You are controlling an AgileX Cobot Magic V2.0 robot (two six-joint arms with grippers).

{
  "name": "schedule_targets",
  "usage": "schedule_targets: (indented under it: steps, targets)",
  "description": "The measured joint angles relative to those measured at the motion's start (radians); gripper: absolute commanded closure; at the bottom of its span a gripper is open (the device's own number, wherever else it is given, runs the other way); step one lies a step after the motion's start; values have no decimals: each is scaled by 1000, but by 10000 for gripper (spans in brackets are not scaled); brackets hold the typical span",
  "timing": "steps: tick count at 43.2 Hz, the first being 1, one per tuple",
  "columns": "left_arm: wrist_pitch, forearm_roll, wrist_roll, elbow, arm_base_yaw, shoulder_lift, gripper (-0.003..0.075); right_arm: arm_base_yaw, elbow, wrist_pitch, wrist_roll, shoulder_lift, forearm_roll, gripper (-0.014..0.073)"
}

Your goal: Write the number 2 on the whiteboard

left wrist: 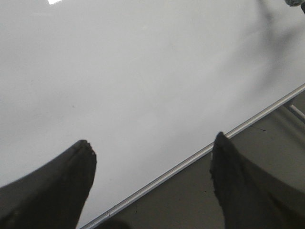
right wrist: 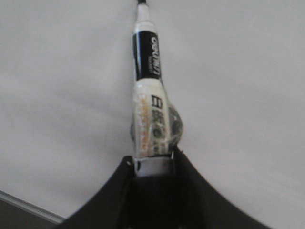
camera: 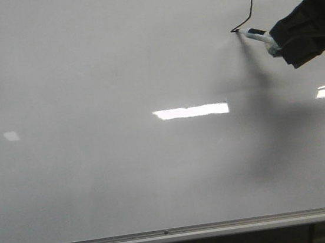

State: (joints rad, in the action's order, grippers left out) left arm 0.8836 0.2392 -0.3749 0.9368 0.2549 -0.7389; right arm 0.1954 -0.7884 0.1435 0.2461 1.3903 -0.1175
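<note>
A silver rail (camera: 164, 235) runs along the bottom edge of a large glossy whiteboard (camera: 108, 163) that fills nearly the whole front view. The left tool (left wrist: 150, 157) hangs near that rail with its two dark fingers (left wrist: 71, 176) spread wide apart, holding nothing. Bright rectangular reflections sit across the board's middle. Higher up, at the upper right, the right tool (right wrist: 152, 164) is clamped on the back end of a marker (right wrist: 148, 86) (white barrel with a black label). The marker's tip touches the board at the lower end of the number 2 (camera: 243, 6), which so far shows only a curved top and a downward stroke; the flat base stroke is not yet drawn. The arm's shadow (camera: 262, 115) falls below it.
</note>
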Motion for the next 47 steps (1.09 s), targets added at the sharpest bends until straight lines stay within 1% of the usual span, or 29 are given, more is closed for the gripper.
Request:
schedule_targets:
  steps: [7,11,15,19,23,27,30,33,36,40,47]
  targets:
    - [0,0,0,0,0,0,227,-79,0,42,2,-3,0,561]
    - [0,0,0,0,0,0,227,-86,0,59,2,-19,-6,561]
    - [0,0,0,0,0,0,227,-57,-5,106,2,-68,-14,561]
    - [-2,5,-30,0,0,0,227,1,-31,224,11,-136,-18,561]
    - [22,45,-113,4,0,-21,227,74,-84,400,51,-208,-18,561]
    - [77,110,-198,30,15,-65,227,147,-157,612,131,-248,-19,561]
    - [111,157,-260,56,54,-100,227,196,-207,764,210,-264,-22,561]
    - [134,183,-314,81,119,-139,227,243,-249,910,288,-270,-35,561]
    - [145,193,-351,99,189,-175,227,277,-269,1004,349,-272,-63,561]
    - [146,197,-386,124,294,-227,227,311,-280,1070,420,-272,-126,561]
    - [146,199,-407,166,457,-336,227,334,-280,1093,512,-272,-244,561]
